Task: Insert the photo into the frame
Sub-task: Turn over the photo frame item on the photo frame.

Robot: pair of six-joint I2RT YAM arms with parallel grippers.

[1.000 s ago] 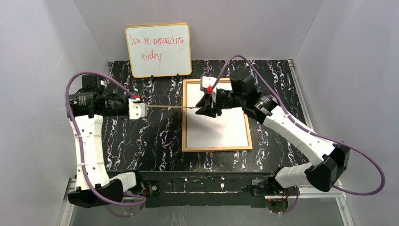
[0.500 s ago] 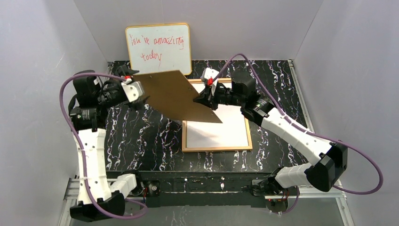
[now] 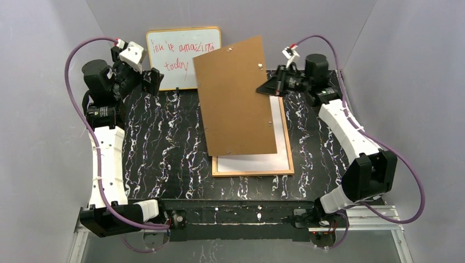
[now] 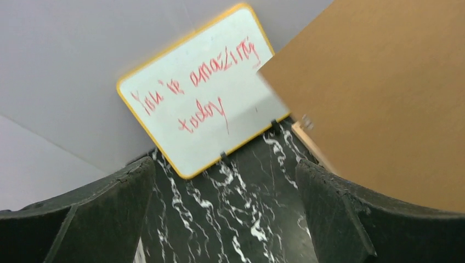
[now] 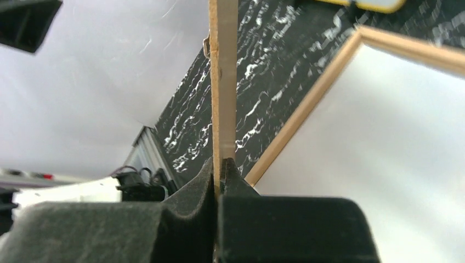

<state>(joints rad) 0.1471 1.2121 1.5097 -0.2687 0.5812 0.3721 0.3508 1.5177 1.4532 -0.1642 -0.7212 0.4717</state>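
**Frame (image 3: 252,173) flat on the table, its brown back held in the air**

We see a black table (image 3: 164,142) veined with white like marble, closed in by pale grey walls (image 3: 49,55) on three sides. A yellow-rimmed whiteboard (image 3: 183,57) with red handwriting stands propped against the back wall, left of centre. The golden-wood frame lies flat to the right of centre with a white sheet inside it. We cannot tell whether that sheet is the photo.

Our right arm runs up the right side of the table, its wrist turned in toward the middle. The right claw (image 3: 272,86) is clamped on the right edge of the brown backing board (image 3: 236,98). The board hangs tilted above the frame and hides the frame's far part from the top camera. In the right wrist view the board stands edge-on, pinched between the two black pads.

Our left arm rises at the left edge, elbow high, wrist bent toward the whiteboard. The left claw (image 3: 151,81) is spread wide with nothing between its fingers, well apart from the board.
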